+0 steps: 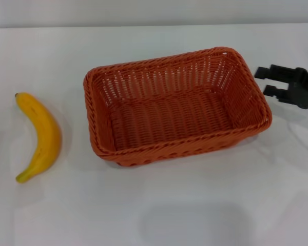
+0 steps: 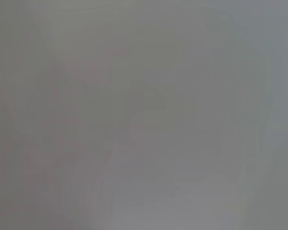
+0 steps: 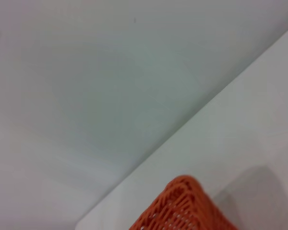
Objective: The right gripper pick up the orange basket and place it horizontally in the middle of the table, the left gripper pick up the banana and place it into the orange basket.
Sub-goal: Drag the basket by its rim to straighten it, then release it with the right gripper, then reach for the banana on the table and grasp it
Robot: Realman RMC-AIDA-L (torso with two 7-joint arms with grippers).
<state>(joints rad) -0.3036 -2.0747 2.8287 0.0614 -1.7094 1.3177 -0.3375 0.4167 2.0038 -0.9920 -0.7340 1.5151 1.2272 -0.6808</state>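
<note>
The orange basket (image 1: 177, 105) sits empty in the middle of the white table (image 1: 154, 205), its long side running left to right. One of its corners (image 3: 185, 208) shows in the right wrist view. My right gripper (image 1: 263, 82) hovers just off the basket's right end, open, its two black fingers apart and touching nothing. The yellow banana (image 1: 41, 136) lies on the table well to the left of the basket, curved, with its stem tip toward the front. My left gripper is out of view; the left wrist view shows only a blank grey surface.
The table's far edge (image 1: 154, 25) meets a pale wall behind the basket. Bare white tabletop lies in front of the basket and between it and the banana.
</note>
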